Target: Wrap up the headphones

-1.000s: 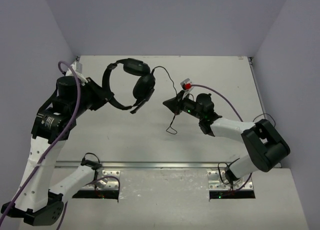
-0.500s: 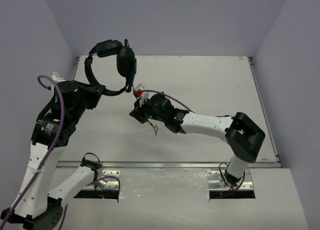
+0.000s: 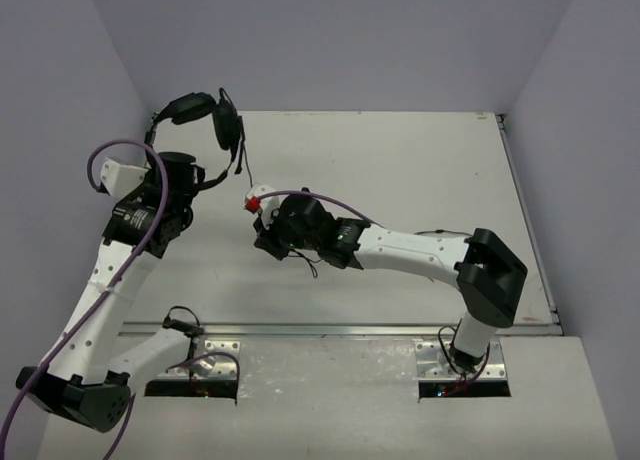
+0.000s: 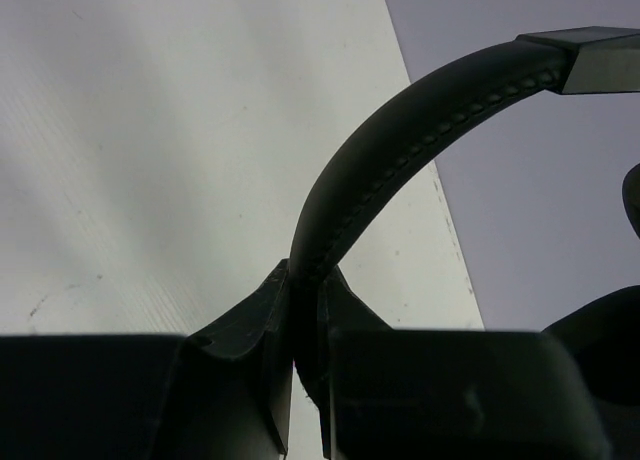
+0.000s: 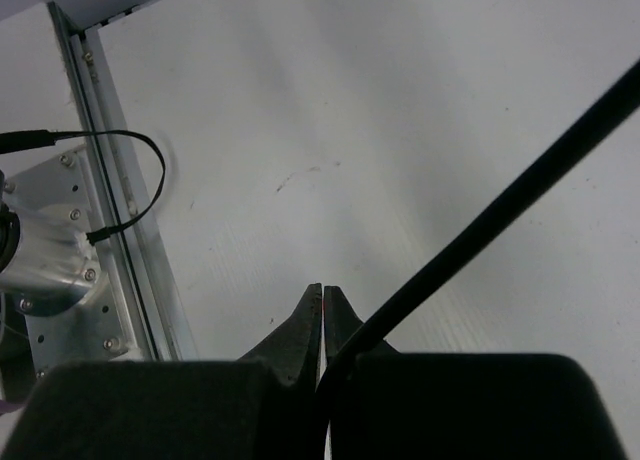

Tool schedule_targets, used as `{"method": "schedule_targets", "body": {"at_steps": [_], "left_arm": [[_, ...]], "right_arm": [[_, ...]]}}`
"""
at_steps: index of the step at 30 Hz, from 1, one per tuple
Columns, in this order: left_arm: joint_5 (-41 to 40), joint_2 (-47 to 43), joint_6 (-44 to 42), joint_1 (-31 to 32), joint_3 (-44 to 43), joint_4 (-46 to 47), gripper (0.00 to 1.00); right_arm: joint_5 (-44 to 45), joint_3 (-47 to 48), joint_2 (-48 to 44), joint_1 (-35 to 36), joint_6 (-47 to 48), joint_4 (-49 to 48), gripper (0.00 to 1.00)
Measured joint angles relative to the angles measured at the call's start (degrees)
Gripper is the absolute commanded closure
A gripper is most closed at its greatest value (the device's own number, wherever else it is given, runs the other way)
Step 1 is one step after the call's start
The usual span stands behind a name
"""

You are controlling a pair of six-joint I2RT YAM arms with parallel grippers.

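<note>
Left wrist: left jaws pinch the headphones (image 4: pixel 400 135) by their headband.

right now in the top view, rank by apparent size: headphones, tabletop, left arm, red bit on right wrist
1. tabletop
2. left arm
3. headphones
4. red bit
Arm and headphones are raised nearer the camera, so look enlarged.

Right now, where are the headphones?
In the top view, the headphones are held over the far-left corner of the table, beside the left wall, headband pinched in the left pincer.
</note>
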State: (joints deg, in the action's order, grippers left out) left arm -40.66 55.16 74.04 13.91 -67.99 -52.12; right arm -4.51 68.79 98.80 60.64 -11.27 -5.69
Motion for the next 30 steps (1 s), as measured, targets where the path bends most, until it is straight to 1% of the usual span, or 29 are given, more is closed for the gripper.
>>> {"method": "schedule_targets", "body": {"at_steps": [4, 9, 12, 15, 18, 20, 23, 30], "left_arm": [[-2.89, 2.08, 1.33, 0.00, -0.02, -0.90, 1.00], [-3.21, 2.95, 2.58, 0.00, -0.02, -0.96, 0.99], [-2.67, 2.78, 2.71, 0.00, -0.04, -0.22, 1.00], [-0.85, 2.32, 0.87, 0.00, -0.42, 0.76, 1.00], [1.14, 2.93, -0.81, 0.00, -3.13, -0.09, 1.00], [2.27, 3.56, -1.86, 0.00, -4.94, -0.35, 1.00], [2.71, 3.93, -2.69, 0.00, -5.33, -0.59, 1.00], [2.08, 4.81, -3.32, 0.00, -4.02, 0.74, 1.00]], "right_arm": [[-0.28, 0.63, -0.13, -0.07, 0.55, 2.54, 0.99], [-0.15, 3.26, -0.13, 0.04, 0.79, 4.61, 0.99], [1.60, 3.78, 0.02, 0.11, 0.81, 4.61, 0.99], [3.63, 3.78, 1.22, 0.11, 0.96, 4.55, 0.99], [4.70, 4.39, 3.76, 0.09, 1.60, 5.07, 0.99], [4.96, 7.23, 7.04, 0.09, 2.05, 6.12, 0.99], [4.44, 10.03, 9.75, 0.11, 2.38, 6.73, 0.99], [1.33, 13.18, 9.68, 1.44, 3.72, 9.49, 0.99]]}}
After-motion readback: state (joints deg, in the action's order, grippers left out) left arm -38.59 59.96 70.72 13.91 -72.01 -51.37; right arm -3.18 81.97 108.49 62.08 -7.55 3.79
